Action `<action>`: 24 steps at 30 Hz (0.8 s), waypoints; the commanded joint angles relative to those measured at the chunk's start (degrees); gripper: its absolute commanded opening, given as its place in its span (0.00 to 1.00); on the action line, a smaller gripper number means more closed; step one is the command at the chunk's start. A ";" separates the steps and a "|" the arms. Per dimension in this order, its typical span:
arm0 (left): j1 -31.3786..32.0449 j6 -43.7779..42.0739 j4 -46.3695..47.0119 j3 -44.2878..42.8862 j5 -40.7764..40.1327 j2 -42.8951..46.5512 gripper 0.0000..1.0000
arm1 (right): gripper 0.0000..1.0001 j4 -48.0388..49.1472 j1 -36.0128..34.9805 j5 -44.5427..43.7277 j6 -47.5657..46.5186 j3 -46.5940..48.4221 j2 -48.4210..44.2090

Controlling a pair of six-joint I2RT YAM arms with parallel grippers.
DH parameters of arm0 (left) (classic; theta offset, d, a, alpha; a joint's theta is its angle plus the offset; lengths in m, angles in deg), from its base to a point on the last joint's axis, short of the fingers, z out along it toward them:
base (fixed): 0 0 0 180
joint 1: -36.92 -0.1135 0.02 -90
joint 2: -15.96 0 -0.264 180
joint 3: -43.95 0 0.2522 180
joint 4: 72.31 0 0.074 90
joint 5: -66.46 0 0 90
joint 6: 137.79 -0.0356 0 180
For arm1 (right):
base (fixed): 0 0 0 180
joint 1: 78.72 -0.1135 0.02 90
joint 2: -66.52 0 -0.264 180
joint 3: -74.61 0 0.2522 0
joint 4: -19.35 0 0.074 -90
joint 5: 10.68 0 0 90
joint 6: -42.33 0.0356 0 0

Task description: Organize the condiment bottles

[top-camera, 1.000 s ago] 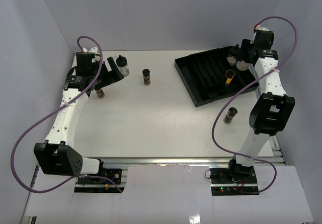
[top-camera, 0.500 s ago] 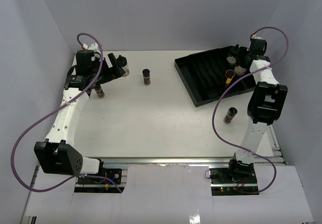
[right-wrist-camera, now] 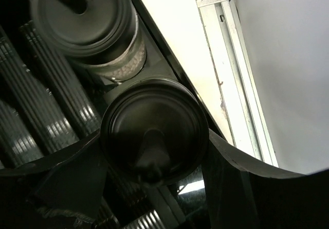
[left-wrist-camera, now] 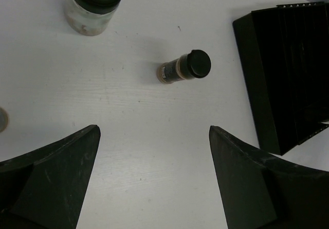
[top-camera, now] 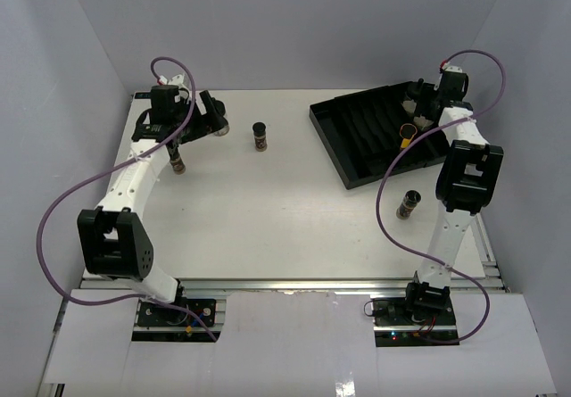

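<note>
My right gripper (right-wrist-camera: 154,139) is shut on the black cap of a condiment bottle (right-wrist-camera: 154,121) standing in the far right corner of the black slotted tray (top-camera: 357,138). A whitish-grey bottle (right-wrist-camera: 87,25) stands right behind it. A yellow bottle (top-camera: 408,136) lies in the tray. My left gripper (left-wrist-camera: 154,131) hangs open over bare table at the back left, nothing between its fingers. Ahead of it stand a whitish bottle (left-wrist-camera: 95,5) and a brown bottle (left-wrist-camera: 184,68). Two more brown bottles stand on the table, one (top-camera: 178,163) at the left and one (top-camera: 409,203) at the right.
The tray's near wall (left-wrist-camera: 257,85) shows at the right of the left wrist view. The table's right edge and a metal rail (right-wrist-camera: 226,59) run close beside the right gripper. Purple cables loop off both arms.
The left arm swung its elbow inward and its gripper shifted slightly right, towards the whitish bottle. The right arm came down, its gripper sinking into the tray's far corner.
</note>
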 commanded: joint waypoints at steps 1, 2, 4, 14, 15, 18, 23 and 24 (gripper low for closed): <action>-1.05 -2.76 3.91 -6.05 1.88 -6.27 0.98 | 0.61 4.82 0.56 0.34 0.97 5.09 1.62; -0.90 -3.25 3.55 -7.28 1.47 -7.68 0.98 | 0.62 4.83 0.56 0.61 1.36 5.28 1.97; -0.43 -3.89 2.90 -9.06 0.04 -9.85 0.98 | 0.66 4.05 0.56 1.04 1.77 6.13 2.56; 0.83 -7.52 2.40 -15.52 -3.54 -15.80 0.98 | 0.97 1.00 0.58 -0.25 0.46 7.44 0.10; 0.91 -8.06 2.41 -16.09 -3.44 -16.35 0.98 | 0.98 0.96 0.63 -0.50 0.46 7.08 -1.09; 1.14 -9.15 2.33 -17.36 -3.98 -18.19 0.98 | 0.99 1.07 0.60 -0.54 0.72 5.63 -4.16; 1.20 -11.11 2.77 -19.86 -4.86 -20.92 0.98 | 0.97 1.21 0.65 0.54 2.14 2.20 -9.54; 1.20 -11.35 2.83 -20.36 -4.91 -21.76 0.98 | 0.98 1.56 0.59 0.72 3.24 0.98 -11.55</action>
